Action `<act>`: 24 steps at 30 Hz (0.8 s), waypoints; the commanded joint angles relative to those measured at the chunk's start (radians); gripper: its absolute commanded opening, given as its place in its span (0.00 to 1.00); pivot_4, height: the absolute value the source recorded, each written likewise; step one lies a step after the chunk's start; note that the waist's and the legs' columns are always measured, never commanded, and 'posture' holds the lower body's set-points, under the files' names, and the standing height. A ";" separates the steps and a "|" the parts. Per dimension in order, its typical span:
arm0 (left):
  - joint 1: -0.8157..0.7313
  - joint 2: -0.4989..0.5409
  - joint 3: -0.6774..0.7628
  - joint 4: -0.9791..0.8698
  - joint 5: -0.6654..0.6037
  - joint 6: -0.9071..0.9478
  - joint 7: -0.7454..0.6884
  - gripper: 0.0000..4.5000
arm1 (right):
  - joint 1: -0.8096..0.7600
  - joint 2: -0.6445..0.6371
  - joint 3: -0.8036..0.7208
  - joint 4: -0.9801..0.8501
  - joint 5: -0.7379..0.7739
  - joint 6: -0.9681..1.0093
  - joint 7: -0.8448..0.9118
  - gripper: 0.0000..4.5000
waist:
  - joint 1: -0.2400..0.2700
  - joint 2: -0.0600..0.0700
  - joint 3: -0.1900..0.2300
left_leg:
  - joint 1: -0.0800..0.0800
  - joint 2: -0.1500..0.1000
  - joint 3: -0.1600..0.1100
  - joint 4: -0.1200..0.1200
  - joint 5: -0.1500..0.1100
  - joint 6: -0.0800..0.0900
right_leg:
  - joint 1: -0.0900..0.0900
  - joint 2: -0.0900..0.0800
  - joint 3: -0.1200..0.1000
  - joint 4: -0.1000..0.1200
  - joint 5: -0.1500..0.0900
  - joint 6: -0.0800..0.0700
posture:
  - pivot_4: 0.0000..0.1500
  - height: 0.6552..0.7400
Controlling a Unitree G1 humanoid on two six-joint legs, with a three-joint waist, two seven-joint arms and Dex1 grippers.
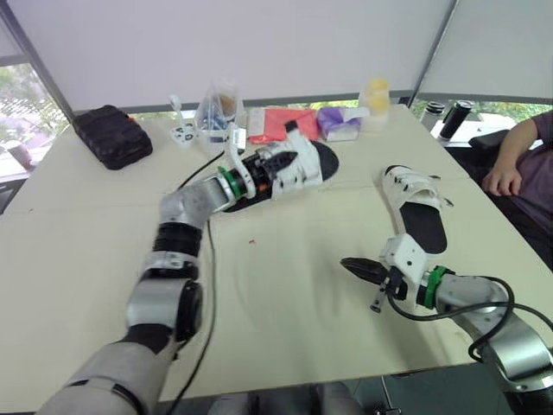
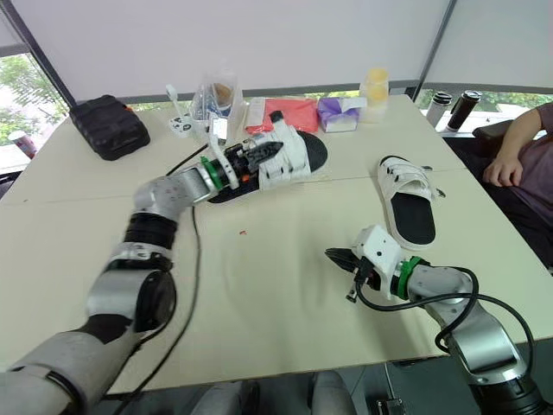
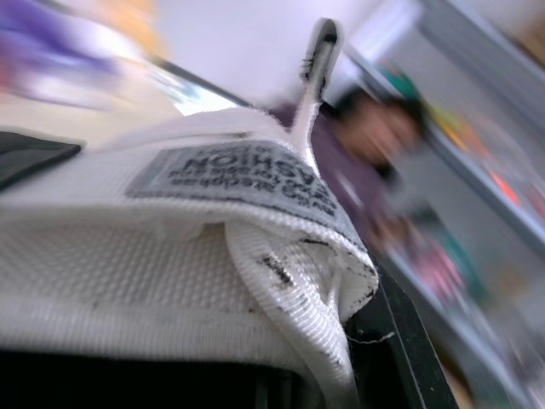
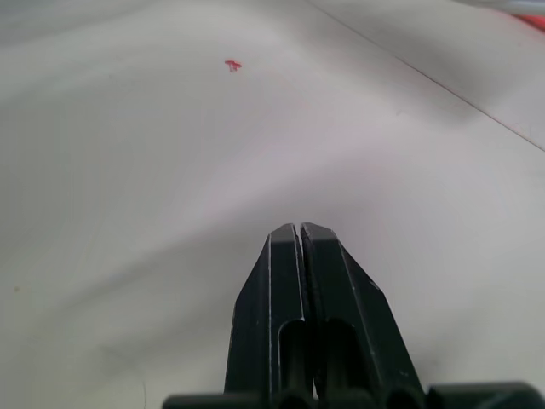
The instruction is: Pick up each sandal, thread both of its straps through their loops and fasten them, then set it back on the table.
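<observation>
A white-strapped sandal with a black sole (image 1: 304, 169) is tilted up at the far middle of the table. My left gripper (image 1: 278, 162) is shut on its straps. The left wrist view has a white woven strap with a grey label (image 3: 228, 174) pressed right against the camera, beside one black finger (image 3: 398, 339). The second sandal (image 1: 418, 204) lies flat on the right side of the table, sole down, straps at its far end. My right gripper (image 1: 348, 264) hovers low over the bare table to the near left of that sandal, shut and empty, fingertips (image 4: 297, 232) pressed together.
A black case (image 1: 112, 134) sits at the far left. A clear bag (image 1: 216, 108), a red packet (image 1: 281, 123), a purple pack (image 1: 339, 123) and a yellow bottle (image 1: 376, 95) line the far edge. A person's arm (image 1: 517, 169) rests by the right edge.
</observation>
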 commanded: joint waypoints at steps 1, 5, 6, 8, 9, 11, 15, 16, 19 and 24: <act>-0.021 -0.066 0.146 -0.001 -0.017 -0.254 0.262 0.00 | -0.012 0.013 -0.006 -0.011 -0.008 -0.019 -0.011 0.00 | 0.000 -0.001 0.000 | -0.001 0.000 0.001 0.000 0.000 0.000 | -0.002 0.000 0.001 0.001 0.000 0.000 | 1.00 1.00; -0.035 -0.148 0.239 0.092 -0.010 -0.477 0.474 0.00 | -0.020 0.031 0.001 -0.009 -0.016 -0.015 -0.017 0.00 | 0.009 -0.001 0.000 | -0.002 -0.001 0.001 0.000 0.000 0.000 | -0.002 -0.001 0.001 0.001 0.001 0.001 | 1.00 1.00; -0.038 -0.163 0.260 0.132 -0.019 -0.526 0.481 0.00 | -0.026 0.036 0.005 -0.007 -0.018 -0.013 -0.018 0.00 | 0.009 -0.001 0.000 | -0.002 -0.001 0.001 0.001 0.000 0.000 | -0.002 -0.001 0.001 0.001 0.001 0.001 | 1.00 1.00; -0.041 -0.185 0.299 0.189 -0.039 -0.596 0.482 0.00 | -0.033 0.041 0.010 -0.005 -0.021 -0.012 -0.019 0.00 | 0.013 -0.001 0.000 | -0.002 -0.002 0.002 0.002 0.000 0.000 | 0.000 -0.001 0.001 0.000 0.002 0.003 | 1.00 1.00; -0.043 -0.192 0.316 0.207 -0.054 -0.610 0.469 0.00 | -0.036 0.041 0.011 -0.003 -0.021 -0.012 -0.019 0.00 | 0.019 -0.001 0.000 | -0.002 -0.003 0.002 0.002 0.000 0.000 | 0.000 -0.002 0.001 0.000 0.002 0.003 | 1.00 1.00; -0.034 -0.197 0.328 0.241 -0.058 -0.626 0.448 0.00 | -0.042 0.042 0.009 0.003 -0.022 -0.013 -0.017 0.00 | 0.029 -0.001 0.000 | -0.002 -0.004 0.003 0.003 0.000 0.000 | 0.000 -0.002 0.001 0.000 0.002 0.004 | 1.00 1.00; 0.011 -0.182 0.314 0.285 -0.028 -0.642 0.433 0.29 | -0.047 0.042 0.003 0.012 -0.023 -0.018 -0.020 0.00 | 0.032 -0.001 0.000 | 0.000 -0.004 0.006 0.004 0.000 0.001 | 0.003 -0.002 0.001 0.000 0.002 0.004 | 1.00 1.00; 0.015 -0.175 0.308 0.286 -0.017 -0.646 0.442 0.39 | -0.046 0.043 0.003 0.011 -0.022 -0.017 -0.021 0.00 | 0.032 -0.001 0.000 | 0.000 -0.004 0.006 0.004 0.000 0.001 | 0.003 -0.002 0.001 0.000 0.002 0.004 | 1.00 1.00; 0.033 -0.166 0.295 0.232 -0.005 -0.627 0.468 0.71 | -0.037 0.047 0.006 0.008 -0.023 -0.020 -0.024 0.00 | 0.031 -0.001 -0.001 | 0.000 -0.004 0.006 0.004 0.000 0.001 | 0.003 -0.002 0.001 0.000 0.002 0.004 | 1.00 1.00; 0.177 -0.167 0.150 -0.098 0.035 -0.343 0.558 0.97 | -0.026 0.052 0.008 0.008 -0.023 -0.029 -0.025 0.00 | 0.018 -0.001 -0.001 | 0.002 -0.003 0.006 0.004 0.000 0.001 | 0.004 -0.001 0.002 0.001 0.002 0.004 | 1.00 1.00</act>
